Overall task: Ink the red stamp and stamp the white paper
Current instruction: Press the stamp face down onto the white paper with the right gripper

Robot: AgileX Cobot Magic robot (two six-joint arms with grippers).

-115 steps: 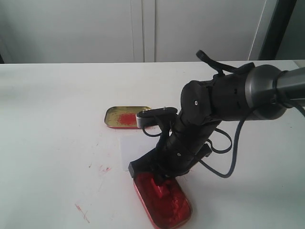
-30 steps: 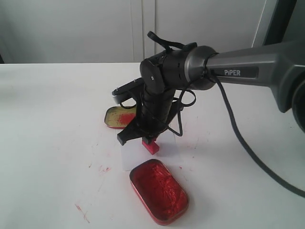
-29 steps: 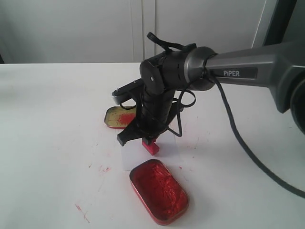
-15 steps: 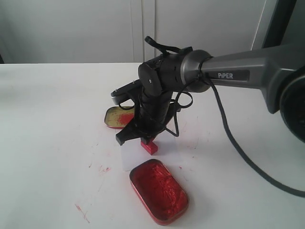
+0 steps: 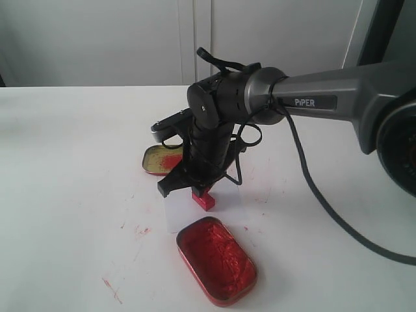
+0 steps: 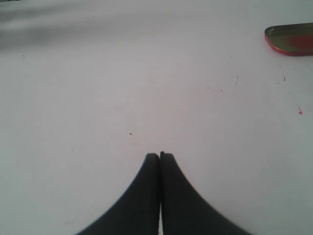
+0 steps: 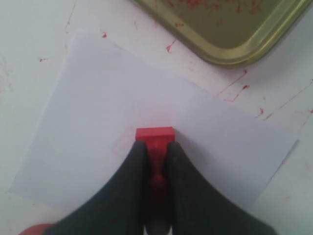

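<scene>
The left claw point(image 6: 159, 157) hangs over the table point(image 6: 98, 73), fingers pressed together on nothing; moving right, the gold tin lid point(image 5: 159, 160) lies just behind the white paper point(image 5: 174, 214), and the red stamp point(image 5: 203, 200) stands upright near the paper's middle, on or just above it, with the ink tin point(image 5: 218, 260) just in front. For a clean print, press straight down, face flat, without sliding or rocking, then lift vertically. The right claw point(image 7: 155, 147) is narrowly parted, pinching the stamp's knob and touching nothing else.
</scene>
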